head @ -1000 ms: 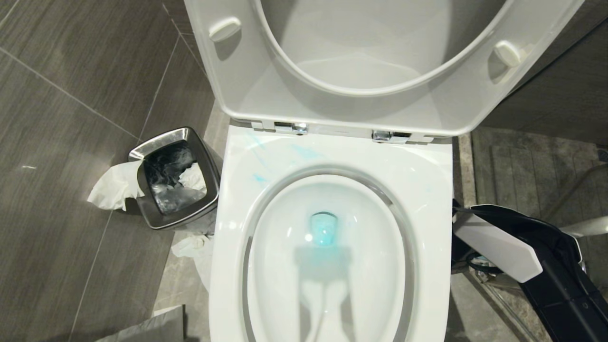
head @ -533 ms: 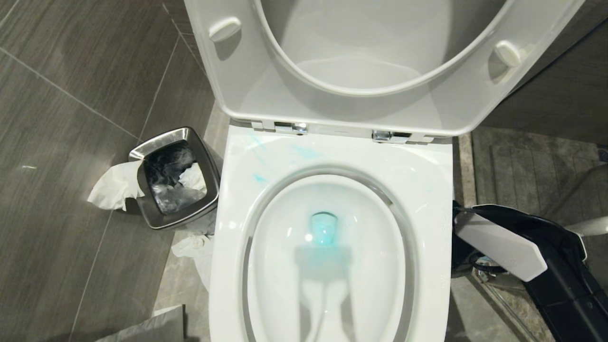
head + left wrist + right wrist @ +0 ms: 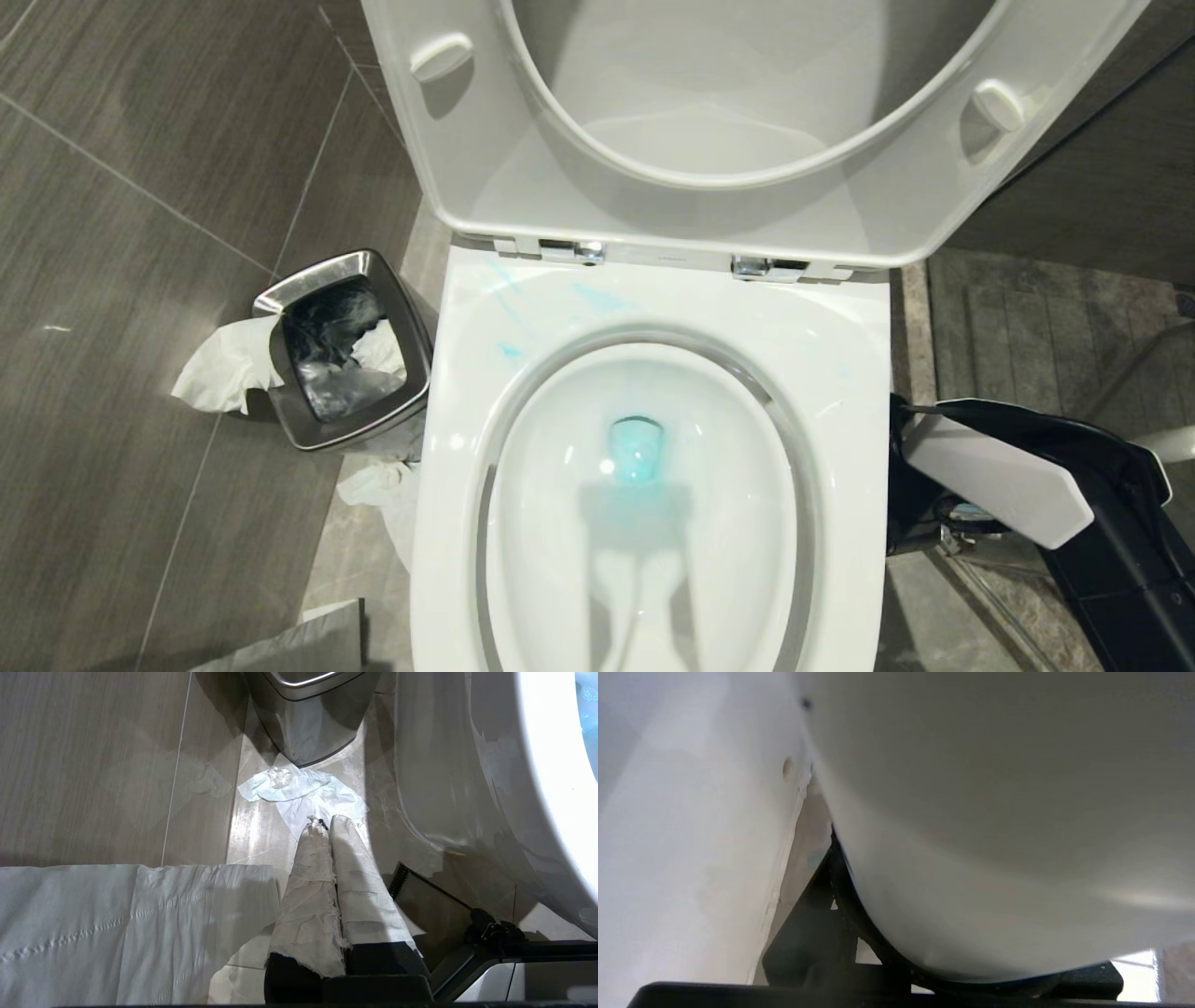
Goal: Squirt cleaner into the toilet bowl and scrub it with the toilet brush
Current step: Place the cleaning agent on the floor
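Head view: toilet bowl (image 3: 653, 308) sits lid-up, cleaner (image 3: 637, 450) pooling blue inside. Right gripper (image 3: 859, 914) beside it, maybe hugging something white, can't tell. Left gripper (image 3: 327, 823) pressed together over the floor.

The toilet bowl (image 3: 653, 467) is white and glossy, with an oval basin and a squarish rim; its seat (image 3: 747, 121) and lid are tipped up on chrome hinges (image 3: 571, 250). The cleaner (image 3: 637, 450) tints the water at the drain turquoise, and pale blue smears lie on the rim's back left part.
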You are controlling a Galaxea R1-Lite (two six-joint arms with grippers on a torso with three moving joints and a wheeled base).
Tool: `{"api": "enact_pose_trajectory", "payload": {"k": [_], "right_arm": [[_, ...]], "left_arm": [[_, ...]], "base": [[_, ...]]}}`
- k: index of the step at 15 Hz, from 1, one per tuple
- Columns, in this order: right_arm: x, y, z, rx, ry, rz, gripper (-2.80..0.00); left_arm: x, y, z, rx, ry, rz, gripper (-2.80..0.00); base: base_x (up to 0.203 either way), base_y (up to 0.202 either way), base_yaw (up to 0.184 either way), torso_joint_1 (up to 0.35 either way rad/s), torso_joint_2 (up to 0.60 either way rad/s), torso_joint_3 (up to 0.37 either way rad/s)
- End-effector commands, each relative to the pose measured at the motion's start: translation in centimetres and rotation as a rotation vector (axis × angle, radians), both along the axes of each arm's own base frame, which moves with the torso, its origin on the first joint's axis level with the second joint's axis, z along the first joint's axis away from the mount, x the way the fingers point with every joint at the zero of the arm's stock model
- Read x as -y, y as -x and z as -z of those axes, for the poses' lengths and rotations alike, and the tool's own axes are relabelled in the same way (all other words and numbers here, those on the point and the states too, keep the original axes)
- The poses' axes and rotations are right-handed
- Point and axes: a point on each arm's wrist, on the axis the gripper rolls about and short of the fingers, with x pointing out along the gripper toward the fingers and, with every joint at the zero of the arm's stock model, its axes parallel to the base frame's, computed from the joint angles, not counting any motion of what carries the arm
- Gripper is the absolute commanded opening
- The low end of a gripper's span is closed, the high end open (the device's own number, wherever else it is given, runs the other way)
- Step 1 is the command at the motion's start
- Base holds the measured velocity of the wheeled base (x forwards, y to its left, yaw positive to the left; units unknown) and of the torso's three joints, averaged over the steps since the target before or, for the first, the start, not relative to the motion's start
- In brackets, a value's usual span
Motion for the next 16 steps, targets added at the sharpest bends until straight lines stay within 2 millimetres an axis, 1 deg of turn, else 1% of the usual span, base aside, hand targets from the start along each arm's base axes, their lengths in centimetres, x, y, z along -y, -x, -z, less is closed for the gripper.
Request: {"api": "enact_pose_trajectory", "payload": {"k": [1, 3, 11, 16], "right_arm": [[0.11, 0.55, -0.22, -0.009, 0.002, 0.002, -2.8], [0.22, 0.99, -0.3, -0.024, 0.006, 0.002, -2.8], [0.5, 1.0, -0.36, -0.025, 0.002, 0.003, -2.8], [0.58, 1.51, -0.45, -0.042, 0.004, 0.0, -2.8]], "left_arm": [[0.0, 0.0, 0.0, 0.0, 0.0, 0.0, -2.8], [0.0, 0.0, 0.0, 0.0, 0.0, 0.0, -2.8], [0.0, 0.0, 0.0, 0.0, 0.0, 0.0, -2.8], [0.0, 0.0, 0.0, 0.0, 0.0, 0.0, -2.8]], "base": [[0.0, 0.0, 0.0, 0.0, 0.0, 0.0], [0.0, 0.0, 0.0, 0.0, 0.0, 0.0], [0.0, 0.0, 0.0, 0.0, 0.0, 0.0], [0.0, 0.0, 0.0, 0.0, 0.0, 0.0]]}}
